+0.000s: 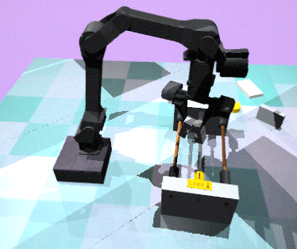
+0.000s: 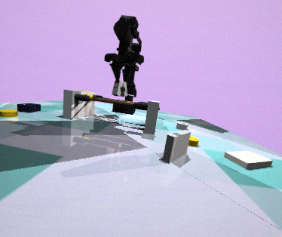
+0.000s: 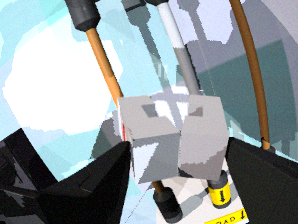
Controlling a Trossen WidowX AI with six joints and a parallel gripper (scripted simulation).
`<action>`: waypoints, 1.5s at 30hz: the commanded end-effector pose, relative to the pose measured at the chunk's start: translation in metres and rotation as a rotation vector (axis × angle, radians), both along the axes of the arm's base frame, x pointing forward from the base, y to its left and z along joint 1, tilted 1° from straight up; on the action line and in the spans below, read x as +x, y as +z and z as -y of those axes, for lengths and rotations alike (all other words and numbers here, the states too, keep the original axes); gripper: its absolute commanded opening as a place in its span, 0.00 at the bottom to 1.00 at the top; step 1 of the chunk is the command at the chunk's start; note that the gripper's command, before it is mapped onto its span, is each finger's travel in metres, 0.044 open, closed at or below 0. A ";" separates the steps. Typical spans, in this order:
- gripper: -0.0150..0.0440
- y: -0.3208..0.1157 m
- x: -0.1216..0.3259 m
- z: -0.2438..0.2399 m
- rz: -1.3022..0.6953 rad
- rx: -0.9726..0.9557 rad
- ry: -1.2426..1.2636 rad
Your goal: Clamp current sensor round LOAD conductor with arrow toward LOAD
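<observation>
Hand (image 1: 197, 128) (image 2: 121, 84) (image 3: 178, 147) grips the grey split-core sensor (image 1: 194, 129) (image 2: 119, 89) (image 3: 156, 137) between partly spread fingers, above the conductors (image 1: 176, 147) (image 2: 115, 101) (image 3: 105, 67).

Under everything we see a glossy table (image 1: 6, 170) (image 2: 127, 204) (image 3: 50, 75) patterned in pale blue, teal and grey squares, with broad shadows across it. Taking the top view as a clock, a dark base block (image 1: 67, 174) (image 2: 124, 110) sits at eight. A large upright block (image 1: 198, 204) (image 2: 69, 106) (image 3: 192, 212) stands at five and a smaller one (image 1: 212, 123) (image 2: 151, 118) at three. Farther out toward three, we find a yellow disc (image 1: 237, 107) (image 2: 194, 141) and a grey slab (image 1: 269, 115) (image 2: 176, 146) on edge; a white slab (image 1: 249, 88) (image 2: 248, 159) lies flat toward two. At nine in the exterior view, we see another yellow disc (image 2: 8, 113) near a dark box (image 2: 29, 107).
</observation>
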State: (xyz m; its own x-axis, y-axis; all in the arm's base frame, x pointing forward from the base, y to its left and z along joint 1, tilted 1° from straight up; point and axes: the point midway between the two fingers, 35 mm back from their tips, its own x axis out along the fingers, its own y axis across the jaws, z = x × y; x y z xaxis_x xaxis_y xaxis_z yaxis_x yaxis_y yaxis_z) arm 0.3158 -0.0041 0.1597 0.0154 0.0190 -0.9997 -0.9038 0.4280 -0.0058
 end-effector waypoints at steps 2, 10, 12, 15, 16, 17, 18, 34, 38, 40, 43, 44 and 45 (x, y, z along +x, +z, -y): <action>0.25 -0.002 0.015 0.002 0.011 -0.005 0.185; 0.25 -0.005 0.026 0.004 0.014 -0.008 0.335; 0.25 -0.005 0.026 0.004 0.014 -0.008 0.335; 0.25 -0.009 0.027 0.004 0.014 -0.008 0.335; 0.25 -0.010 0.027 0.004 0.014 -0.008 0.335; 0.25 -0.012 0.027 0.004 0.014 -0.008 0.335; 0.25 -0.013 0.027 0.004 0.014 -0.008 0.335; 0.25 -0.040 0.028 0.003 0.014 -0.008 0.335; 0.25 -0.046 0.028 0.003 0.014 -0.008 0.335; 0.25 -0.050 0.028 0.003 0.014 -0.008 0.335; 0.25 -0.055 0.028 0.003 0.014 -0.008 0.335; 0.25 -0.056 0.027 0.003 0.014 -0.008 0.335; 0.25 -0.058 0.027 0.003 0.014 -0.008 0.335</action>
State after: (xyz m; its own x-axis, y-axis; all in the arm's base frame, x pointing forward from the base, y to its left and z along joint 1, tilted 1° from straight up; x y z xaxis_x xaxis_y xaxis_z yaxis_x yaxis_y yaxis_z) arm 0.3431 -0.0070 0.1075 0.0220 0.0186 -0.9996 -0.9935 0.1119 -0.0198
